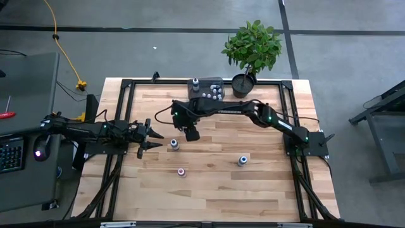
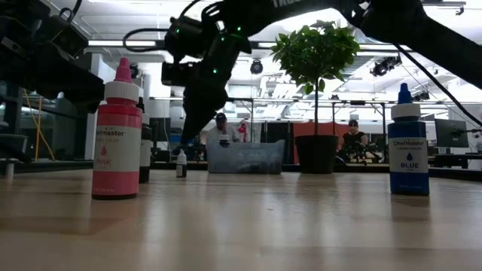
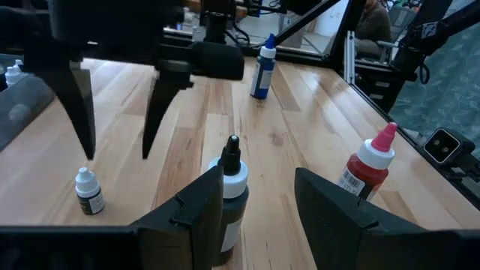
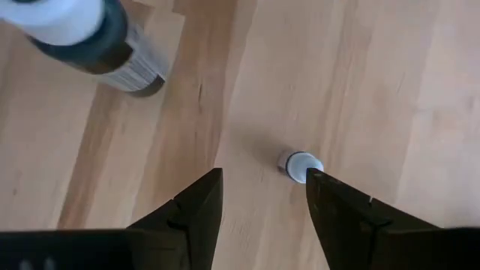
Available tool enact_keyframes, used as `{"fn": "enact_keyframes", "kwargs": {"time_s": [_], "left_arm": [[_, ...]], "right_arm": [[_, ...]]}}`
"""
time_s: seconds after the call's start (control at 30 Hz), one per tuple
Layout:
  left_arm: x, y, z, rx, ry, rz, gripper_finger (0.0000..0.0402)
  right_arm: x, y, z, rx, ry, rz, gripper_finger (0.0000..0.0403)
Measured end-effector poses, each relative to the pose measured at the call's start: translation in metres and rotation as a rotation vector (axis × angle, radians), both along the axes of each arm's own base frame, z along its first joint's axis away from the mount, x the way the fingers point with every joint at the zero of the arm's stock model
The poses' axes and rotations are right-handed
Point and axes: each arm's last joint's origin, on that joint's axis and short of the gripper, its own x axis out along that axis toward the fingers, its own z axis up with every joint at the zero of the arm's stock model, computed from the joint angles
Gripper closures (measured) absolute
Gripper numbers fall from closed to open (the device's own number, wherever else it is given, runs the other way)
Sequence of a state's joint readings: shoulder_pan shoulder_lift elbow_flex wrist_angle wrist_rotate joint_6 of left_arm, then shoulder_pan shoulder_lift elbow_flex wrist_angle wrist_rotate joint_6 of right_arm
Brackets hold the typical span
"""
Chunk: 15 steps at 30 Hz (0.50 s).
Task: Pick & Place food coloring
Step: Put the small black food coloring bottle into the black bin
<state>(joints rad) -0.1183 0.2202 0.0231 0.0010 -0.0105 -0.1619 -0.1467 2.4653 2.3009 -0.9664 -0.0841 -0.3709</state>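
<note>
Right claw [image 4: 262, 202] hangs open w/ tiny white-capped bottle [image 4: 301, 165] just beside one finger; a careless move could tip it on the bench [image 4: 390, 82].

Colours on the bench

My arms and fingers [image 4: 341, 217] are black. Table [image 1: 209, 190]: pale wood planks in lighter and darker strips. Pink bottle [image 2: 116, 139]: pink body and tip, white collar. Blue bottle [image 2: 408, 143]: blue body and tip, white collar. Dark bottle [image 3: 231, 196]: black tip, white collar. Small bottle [image 3: 88, 190]: white cap. Plant [image 1: 252, 45]: green leaves, black pot.
</note>
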Motion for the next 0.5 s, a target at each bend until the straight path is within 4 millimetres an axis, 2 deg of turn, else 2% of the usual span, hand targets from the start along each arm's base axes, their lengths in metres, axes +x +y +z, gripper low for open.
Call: {"fn": "enact_keyframes", "kwargs": {"time_s": [0.23, 0.37, 0.5], "left_arm": [[0.0, 0.0, 0.0, 0.0, 0.0, 0.0, 0.0238], [0.0, 0.0, 0.0, 0.0, 0.0, 0.0, 0.0238], [0.0, 0.0, 0.0, 0.0, 0.0, 0.0, 0.0238]], "right_arm": [[0.003, -0.009, -0.004, -0.041, -0.015, -0.054, 0.0221], [0.003, -0.015, -0.003, -0.003, -0.036, -0.091, 0.0221], [0.004, -0.021, -0.011, 0.044, -0.025, -0.135, 0.0221]]}}
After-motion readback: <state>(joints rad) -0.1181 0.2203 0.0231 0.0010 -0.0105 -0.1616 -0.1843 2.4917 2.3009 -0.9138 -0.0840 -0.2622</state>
